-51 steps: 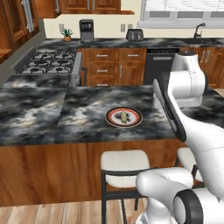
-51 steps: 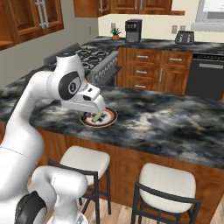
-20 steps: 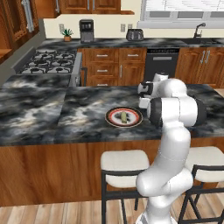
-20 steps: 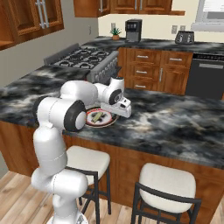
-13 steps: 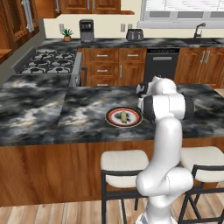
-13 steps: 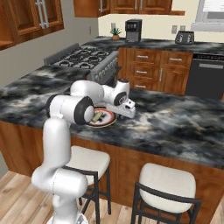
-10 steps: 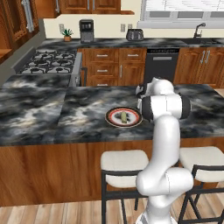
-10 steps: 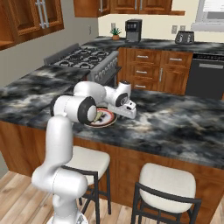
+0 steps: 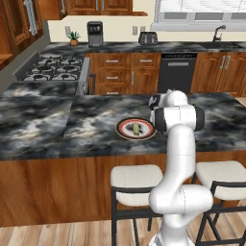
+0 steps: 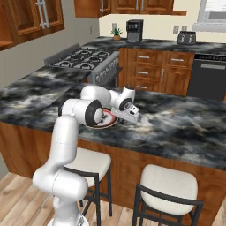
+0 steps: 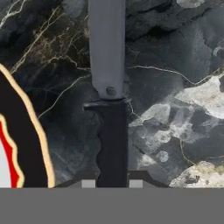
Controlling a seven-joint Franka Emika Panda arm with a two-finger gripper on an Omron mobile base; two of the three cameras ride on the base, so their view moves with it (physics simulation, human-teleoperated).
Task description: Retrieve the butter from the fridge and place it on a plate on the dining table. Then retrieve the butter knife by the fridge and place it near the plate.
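Observation:
The plate (image 9: 124, 129) lies on the black marble dining table (image 9: 57, 129), and the pale olive butter (image 9: 136, 128) rests on its centre. My gripper (image 9: 154, 102) is low over the table just right of the plate. In the hand view my gripper (image 11: 112, 183) is shut on the black handle of the butter knife (image 11: 108, 61), whose grey blade points away over the marble. The plate's dark rim (image 11: 26, 144) curves along the left edge there. From the right base view, the gripper (image 10: 132, 115) sits beside the plate (image 10: 108, 121). Whether the knife touches the table I cannot tell.
Two white-cushioned stools (image 9: 137, 180) stand at the table's near side. Behind the table are a gas stove (image 9: 53, 67), wood cabinets, a dishwasher (image 9: 175, 72), and a coffee maker (image 9: 94, 33) and toaster (image 9: 148, 38) on the back counter.
The arm has folded down from a raised pose, bringing the hand low beside the plate's right edge. Over the last half second it has barely moved.

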